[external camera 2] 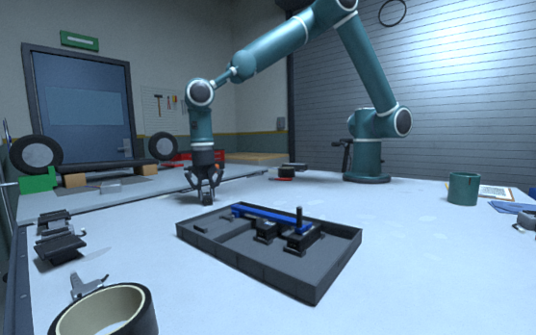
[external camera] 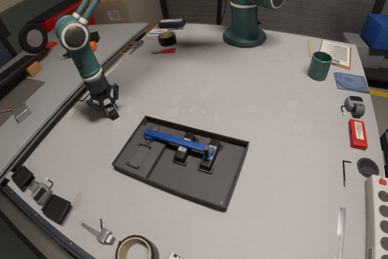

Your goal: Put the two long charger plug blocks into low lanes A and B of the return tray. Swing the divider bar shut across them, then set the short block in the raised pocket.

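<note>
My gripper [external camera: 111, 112] [external camera 2: 206, 198] is down at the table surface off the tray's far left corner, closed on the short black block [external camera: 112, 113] [external camera 2: 207, 199], which sits on the table. In the dark return tray [external camera: 180, 160] [external camera 2: 268, 245] two long plug blocks [external camera: 181, 154] [external camera: 208, 159] lie side by side in the low lanes. The blue divider bar [external camera: 176, 141] [external camera 2: 271, 216] lies across their far ends, its upright knob [external camera 2: 299, 213] at the right end. The raised pocket [external camera: 139, 155] [external camera 2: 200, 228] at the tray's left end is empty.
Behind the work runs a side bench with tyres and boxes, and the arm's base [external camera: 244, 34] stands at the table's far edge. A green cup [external camera: 319, 66] is far right. Black parts [external camera: 40, 197] and a tape roll [external camera: 134, 247] lie along the near left edge.
</note>
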Robot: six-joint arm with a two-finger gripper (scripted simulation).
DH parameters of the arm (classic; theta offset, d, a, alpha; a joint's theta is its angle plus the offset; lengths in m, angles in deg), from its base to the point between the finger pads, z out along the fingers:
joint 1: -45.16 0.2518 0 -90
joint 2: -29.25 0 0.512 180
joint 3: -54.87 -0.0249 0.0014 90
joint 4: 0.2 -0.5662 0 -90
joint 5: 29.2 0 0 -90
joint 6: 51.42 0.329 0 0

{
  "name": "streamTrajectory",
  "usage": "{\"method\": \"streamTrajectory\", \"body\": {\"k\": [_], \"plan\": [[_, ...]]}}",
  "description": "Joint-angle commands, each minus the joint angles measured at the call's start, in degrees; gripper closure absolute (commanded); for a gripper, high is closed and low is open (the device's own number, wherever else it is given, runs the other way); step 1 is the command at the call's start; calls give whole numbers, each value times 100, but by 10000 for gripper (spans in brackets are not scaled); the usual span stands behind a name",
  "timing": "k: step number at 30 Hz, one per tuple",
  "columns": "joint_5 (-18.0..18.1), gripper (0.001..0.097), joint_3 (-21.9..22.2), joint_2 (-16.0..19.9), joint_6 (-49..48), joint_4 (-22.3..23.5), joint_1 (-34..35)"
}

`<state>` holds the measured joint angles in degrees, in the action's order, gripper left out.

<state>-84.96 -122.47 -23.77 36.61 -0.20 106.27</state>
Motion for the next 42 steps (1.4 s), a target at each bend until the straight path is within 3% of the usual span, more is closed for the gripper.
{"method": "streamTrajectory", "body": {"k": [1,26,36,42], "plan": [[-10,901,11,-15,0,0,0],[-361,901,109,-274,0,0,0],[-1292,901,521,-817,0,0,0],[-1426,901,574,-859,0,0,0]]}}
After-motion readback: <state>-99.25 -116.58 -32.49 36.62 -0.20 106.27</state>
